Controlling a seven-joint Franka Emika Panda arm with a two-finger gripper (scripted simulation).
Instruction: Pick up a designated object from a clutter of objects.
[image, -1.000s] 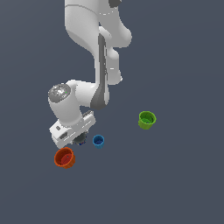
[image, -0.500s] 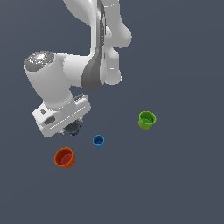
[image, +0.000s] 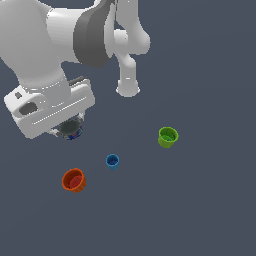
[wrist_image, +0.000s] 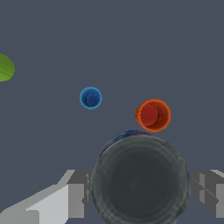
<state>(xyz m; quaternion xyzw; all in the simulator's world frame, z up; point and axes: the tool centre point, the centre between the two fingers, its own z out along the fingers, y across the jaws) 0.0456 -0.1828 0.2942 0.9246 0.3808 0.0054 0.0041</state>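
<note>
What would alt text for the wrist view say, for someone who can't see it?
A short round can with a dark grey top fills the foreground between the two grey fingers of the gripper, which appears shut on it. Beyond it on the dark grey floor sit an orange-red cup, a small blue cup and the edge of a green cup.

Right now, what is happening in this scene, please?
A white robot arm holds the small dark can between its jaws, raised above the grey floor. Three cups stand apart on the floor below: the orange-red cup, the tiny blue cup and the green cup. None of them touches another. In the exterior view, the can shows only partly under the gripper.
</note>
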